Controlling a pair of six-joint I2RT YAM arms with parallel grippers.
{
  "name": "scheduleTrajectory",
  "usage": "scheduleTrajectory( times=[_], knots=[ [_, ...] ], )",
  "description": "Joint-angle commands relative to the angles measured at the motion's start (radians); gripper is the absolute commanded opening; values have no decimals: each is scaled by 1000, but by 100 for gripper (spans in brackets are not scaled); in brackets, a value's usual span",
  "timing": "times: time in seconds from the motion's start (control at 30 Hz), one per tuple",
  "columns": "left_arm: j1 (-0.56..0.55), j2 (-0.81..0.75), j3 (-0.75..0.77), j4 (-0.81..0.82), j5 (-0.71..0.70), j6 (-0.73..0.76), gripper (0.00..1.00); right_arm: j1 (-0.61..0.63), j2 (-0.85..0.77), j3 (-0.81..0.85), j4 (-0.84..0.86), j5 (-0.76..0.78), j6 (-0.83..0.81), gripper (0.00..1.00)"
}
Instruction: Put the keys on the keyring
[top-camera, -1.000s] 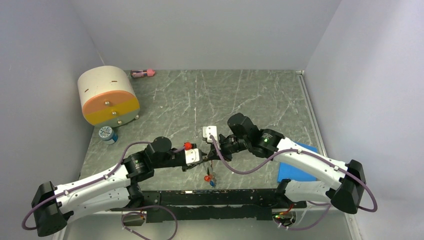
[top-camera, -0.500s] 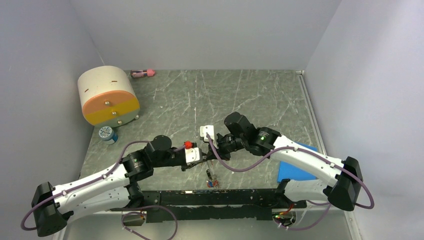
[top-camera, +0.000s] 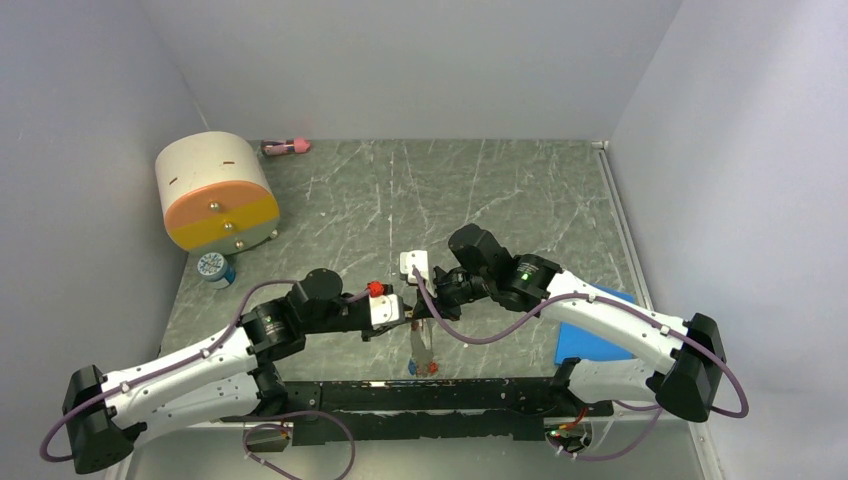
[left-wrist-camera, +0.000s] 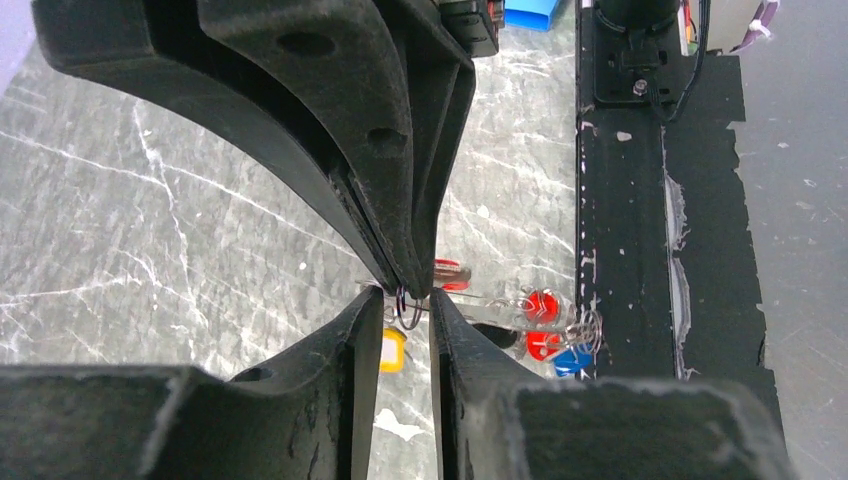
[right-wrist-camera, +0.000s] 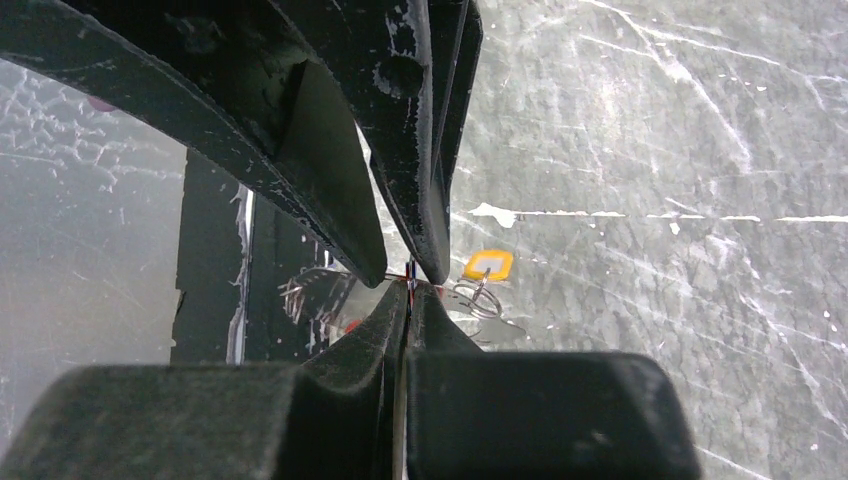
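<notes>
Fingertip to fingertip mid-table, the right gripper nipped the keyring (top-camera: 422, 343) by its wire loop; the left gripper was part open. The keys (top-camera: 426, 368) dangled at 6 o'clock, the drum (top-camera: 215, 190) far off at 10.

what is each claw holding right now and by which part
Right claw is shut on a small loop of the thin metal wire keyring, red-headed keys hanging from it. Left claw flanks the same loop; grip cannot be told.

Bundle swung below the pincers
The keyring (top-camera: 422, 343) now shows its pale plate broadside under the right pincer (top-camera: 418, 311); the keys (top-camera: 427, 368) dangle lower.
</notes>
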Motion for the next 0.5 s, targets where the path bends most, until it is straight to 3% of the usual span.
scheduleTrajectory(
  times=[0.0,0.17,0.4,0.47],
  knots=[
    [-3,5,58,-29,-9,27,26,4,-27,48,14,-7,-17,0],
    [-3,18,69,-44,-8,35,25,4,-29,46,19,-10,-17,0],
    [-3,46,82,-65,-3,41,31,3,-24,48,18,-12,-17,0],
    [-3,51,84,-71,-3,41,28,4,-24,48,19,-13,-17,0]
  ],
)
